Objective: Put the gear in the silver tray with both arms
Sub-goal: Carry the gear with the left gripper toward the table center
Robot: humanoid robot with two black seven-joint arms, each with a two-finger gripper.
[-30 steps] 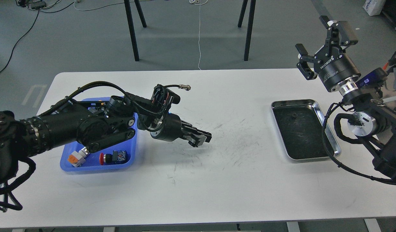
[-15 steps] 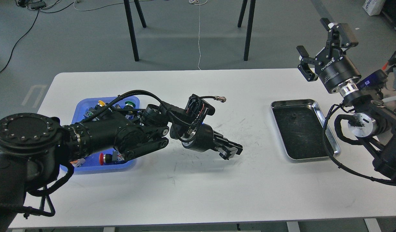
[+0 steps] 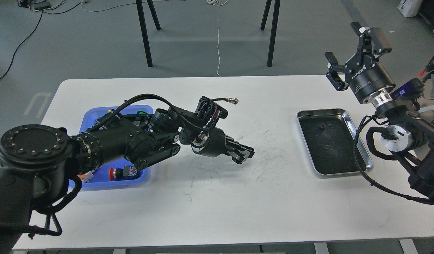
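— Where is the silver tray?
— Right side of the worktop, well apart from the left tool, whose fingers look pressed together; any held part is hidden.
— Right tool?
— Spread, empty, raised beyond the tray.

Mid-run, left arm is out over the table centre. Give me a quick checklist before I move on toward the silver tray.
1. Left gripper fingers closed: ok, they look shut together.
2. Gear actually held between them: cannot tell, nothing shows at the tips.
3. Silver tray free to receive: mostly ok; only one small dark item lies near its far end.
4. Right gripper ready for a handover: ok, fingers open, raised beyond the tray's far right corner.
5. Path from left gripper to tray: ok, bare scuffed table between them.
6. Right arm cable clear of tray: not ok, it drapes over the tray's right rim.
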